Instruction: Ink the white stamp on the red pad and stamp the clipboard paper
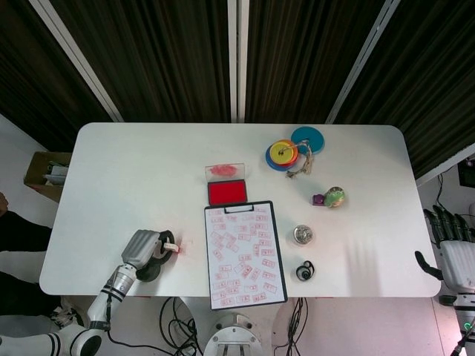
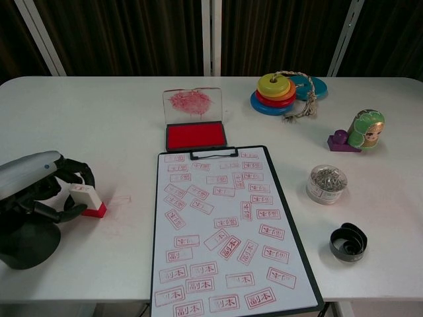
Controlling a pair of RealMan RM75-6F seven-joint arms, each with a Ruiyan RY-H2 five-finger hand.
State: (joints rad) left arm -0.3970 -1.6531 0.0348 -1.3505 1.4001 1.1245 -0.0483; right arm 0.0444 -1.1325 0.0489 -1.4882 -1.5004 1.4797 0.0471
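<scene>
Showing only overhead: right hand (image 1: 450, 248) beyond table (image 1: 371, 163).

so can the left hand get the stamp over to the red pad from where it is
Probably yes. The left hand holds the white stamp near the table's left front edge, and only bare table lies between it and the open red pad. The clipboard lies beside that path, not across it.

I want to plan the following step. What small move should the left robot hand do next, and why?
Probably open the fingers to let go of the white stamp, which is set down on the table. The left robot hand holds it far left of the clipboard paper.
</scene>
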